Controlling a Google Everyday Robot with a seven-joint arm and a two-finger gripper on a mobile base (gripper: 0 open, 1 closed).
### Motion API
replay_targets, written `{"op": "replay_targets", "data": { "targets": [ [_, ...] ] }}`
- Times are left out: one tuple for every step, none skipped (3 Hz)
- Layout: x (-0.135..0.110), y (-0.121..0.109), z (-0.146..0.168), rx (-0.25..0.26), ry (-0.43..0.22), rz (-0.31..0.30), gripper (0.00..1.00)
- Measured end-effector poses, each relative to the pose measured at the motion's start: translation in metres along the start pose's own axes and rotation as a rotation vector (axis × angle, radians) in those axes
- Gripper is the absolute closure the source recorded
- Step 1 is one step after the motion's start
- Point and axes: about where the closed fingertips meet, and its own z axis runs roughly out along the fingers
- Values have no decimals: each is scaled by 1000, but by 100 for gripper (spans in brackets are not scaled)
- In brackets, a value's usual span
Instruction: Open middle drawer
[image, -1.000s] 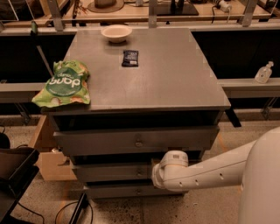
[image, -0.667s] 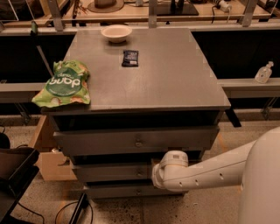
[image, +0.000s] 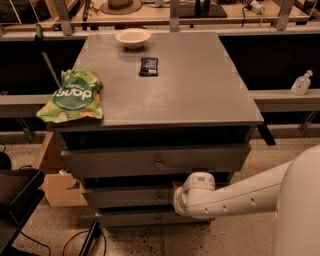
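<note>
White arm (image: 240, 197) reaches low from the right, pincer (image: 177, 196) at the middle drawer (image: 127, 198), grip cannot be told.

Matt grey middle drawer (image: 125, 197), smooth white plastic arm (image: 240, 197), its gripper (image: 178, 196) at the drawer front, glossy crinkled bag (image: 75, 96).

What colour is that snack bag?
The snack bag is green with white lettering, in the camera view; the gripper is at the middle drawer.
</note>
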Motion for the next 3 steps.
{"op": "replay_targets", "data": {
  "targets": [
    [0,0,0,0,0,0,12],
    [0,0,0,0,0,0,0],
    [1,0,-4,-21,13,2,0]
  ]
}}
